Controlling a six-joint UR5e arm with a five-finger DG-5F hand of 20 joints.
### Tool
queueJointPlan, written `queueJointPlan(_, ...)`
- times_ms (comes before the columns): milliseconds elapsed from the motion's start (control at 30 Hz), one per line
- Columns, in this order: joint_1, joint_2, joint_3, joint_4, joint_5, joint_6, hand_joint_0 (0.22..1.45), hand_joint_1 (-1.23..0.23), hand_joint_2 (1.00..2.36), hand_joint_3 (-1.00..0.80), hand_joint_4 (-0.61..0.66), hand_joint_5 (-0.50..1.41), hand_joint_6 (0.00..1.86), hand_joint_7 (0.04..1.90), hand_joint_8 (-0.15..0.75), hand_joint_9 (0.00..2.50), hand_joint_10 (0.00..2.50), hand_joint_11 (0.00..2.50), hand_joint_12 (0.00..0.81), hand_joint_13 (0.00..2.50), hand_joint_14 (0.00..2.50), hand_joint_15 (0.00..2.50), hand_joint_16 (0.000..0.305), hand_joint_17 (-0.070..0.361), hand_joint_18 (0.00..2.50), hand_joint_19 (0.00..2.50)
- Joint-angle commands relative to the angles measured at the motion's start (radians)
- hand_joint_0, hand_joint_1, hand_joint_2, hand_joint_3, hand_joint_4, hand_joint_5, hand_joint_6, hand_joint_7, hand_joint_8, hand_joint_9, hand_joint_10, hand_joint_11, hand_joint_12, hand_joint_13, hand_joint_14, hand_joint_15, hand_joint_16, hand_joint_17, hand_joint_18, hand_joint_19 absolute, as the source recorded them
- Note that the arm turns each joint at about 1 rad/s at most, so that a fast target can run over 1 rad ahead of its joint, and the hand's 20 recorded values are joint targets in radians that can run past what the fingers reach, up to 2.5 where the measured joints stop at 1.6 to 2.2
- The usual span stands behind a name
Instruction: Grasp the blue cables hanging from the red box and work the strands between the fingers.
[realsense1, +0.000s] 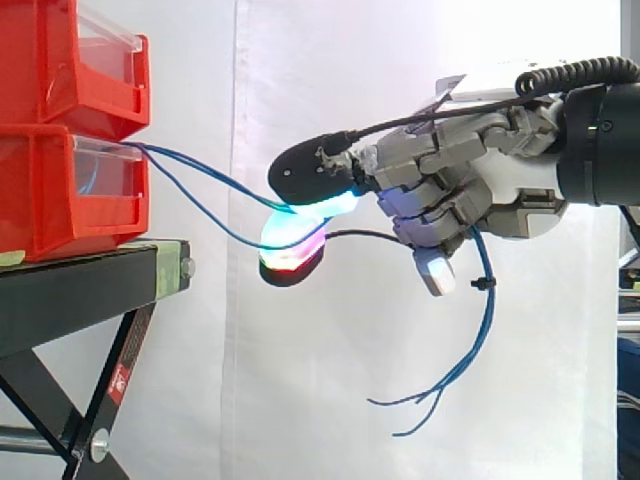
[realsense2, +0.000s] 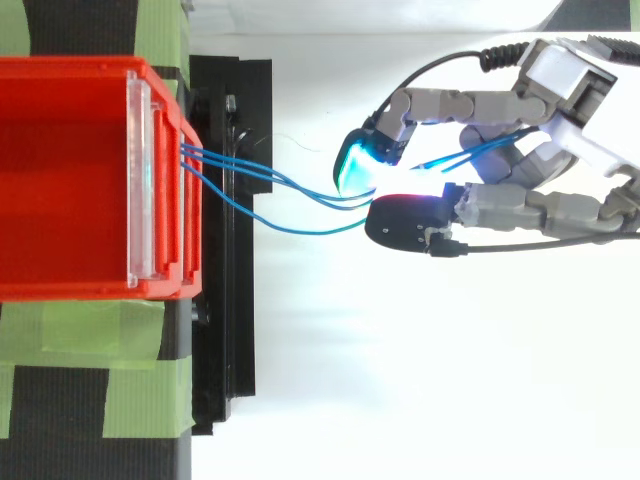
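Cables (realsense2: 300, 193) roughly level, bin (realsense1: 60, 190) to hand (realsense1: 470, 190)

The blue cables (realsense1: 489, 310) are being held out from the lower red bin (realsense1: 60, 195) on the black stand (realsense1: 90, 290), pinched between the glowing fingertips (realsense1: 300, 225) of the hand (realsense1: 470, 185). Their loose ends are being left dangling beneath the palm.

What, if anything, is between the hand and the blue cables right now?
Nothing visible. The hand has the blue cables pinched between its fingertips. The strands run free across the open gap from the lower red bin, and their loose ends hang below the palm.
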Motion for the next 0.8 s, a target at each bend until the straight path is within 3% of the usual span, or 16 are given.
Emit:
queueJointPlan(0,-0.004,0.000,0.000,0.000,-0.018,-0.041,0.88,-0.70,1.18,-0.02,0.39,0.59,0.02,1.11,0.532,1.78,2.50,2.50,0.684,1.96,2.50,1.71,0.243,0.182,2.50,0.60)
queueJointPlan(33,-0.005,0.000,0.000,-0.003,-0.029,-0.067,0.98,-0.70,1.11,0.09,0.36,0.59,0.02,1.12,0.532,1.78,2.50,2.50,0.684,1.96,2.50,1.71,0.243,0.182,2.50,0.60)
queueJointPlan(133,-0.004,0.000,0.000,-0.009,-0.050,-0.122,1.09,-0.69,1.06,0.21,0.33,0.60,0.02,1.14,0.532,1.78,2.50,2.50,0.684,1.96,2.50,1.71,0.243,0.182,2.50,0.60)
queueJointPlan(200,-0.005,0.012,0.000,-0.012,-0.061,-0.144,1.10,-0.68,1.07,0.19,0.32,0.62,0.02,1.13,0.532,1.78,2.50,2.50,0.684,1.96,2.50,1.71,0.243,0.182,2.50,0.60)
queueJointPlan(300,-0.005,0.022,0.000,-0.012,-0.064,-0.153,0.94,-0.68,1.17,0.07,0.37,0.63,0.02,1.12,0.532,1.78,2.50,2.50,0.684,1.96,2.50,1.71,0.243,0.182,2.50,0.60)
queueJointPlan(333,-0.008,0.026,0.000,-0.012,-0.064,-0.156,0.84,-0.69,1.23,-0.06,0.42,0.61,0.02,1.09,0.532,1.78,2.50,2.50,0.684,1.96,2.50,1.71,0.243,0.182,2.50,0.60)
queueJointPlan(400,-0.008,0.035,0.000,-0.014,-0.065,-0.159,0.83,-0.68,1.10,-0.15,0.44,0.60,0.02,1.07,0.532,1.78,2.50,2.50,0.684,1.96,2.50,1.71,0.243,0.182,2.50,0.60)
queueJointPlan(433,-0.008,0.035,0.000,-0.014,-0.065,-0.159,0.88,-0.69,1.05,-0.15,0.42,0.60,0.02,1.07,0.532,1.78,2.50,2.50,0.684,1.96,2.50,1.71,0.243,0.182,2.50,0.60)
queueJointPlan(467,-0.010,0.046,0.000,-0.017,-0.065,-0.170,0.92,-0.72,1.15,-0.17,0.39,0.59,0.02,1.08,0.532,1.78,2.50,2.50,0.684,1.96,2.50,1.71,0.243,0.182,2.50,0.60)
queueJointPlan(500,-0.010,0.048,0.000,-0.020,-0.065,-0.173,1.02,-0.70,1.13,0.07,0.37,0.59,0.02,1.09,0.532,1.78,2.50,2.50,0.684,1.96,2.50,1.71,0.243,0.182,2.50,0.60)
queueJointPlan(533,-0.010,0.054,0.002,-0.025,-0.068,-0.178,1.19,-0.68,1.00,0.29,0.32,0.63,0.02,1.13,0.532,1.78,2.50,2.50,0.684,1.96,2.50,1.71,0.243,0.182,2.50,0.60)
queueJointPlan(600,-0.010,0.054,0.000,-0.037,-0.078,-0.184,1.23,-0.68,1.01,0.27,0.28,0.68,0.02,1.16,0.532,1.78,2.50,2.50,0.684,1.96,2.50,1.71,0.243,0.182,2.50,0.60)
queueJointPlan(667,-0.010,0.054,0.000,-0.038,-0.082,-0.185,1.06,-0.71,1.12,0.09,0.34,0.68,0.02,1.11,0.532,1.78,2.50,2.50,0.684,1.96,2.50,1.71,0.243,0.182,2.50,0.60)
queueJointPlan(700,-0.010,0.054,0.000,-0.038,-0.082,-0.185,0.82,-0.69,1.43,-0.13,0.42,0.63,0.02,1.05,0.532,1.78,2.50,2.50,0.684,1.96,2.50,1.71,0.243,0.182,2.50,0.60)
queueJointPlan(733,-0.010,0.054,0.000,-0.038,-0.082,-0.184,0.82,-0.65,1.00,-0.22,0.47,0.61,0.02,1.01,0.532,1.78,2.50,2.50,0.684,1.96,2.50,1.71,0.243,0.182,2.50,0.60)
queueJointPlan(767,-0.010,0.054,0.000,-0.038,-0.082,-0.185,0.83,-0.65,1.00,-0.29,0.46,0.60,0.02,1.01,0.532,1.78,2.50,2.50,0.684,1.96,2.50,1.71,0.243,0.182,2.50,0.60)
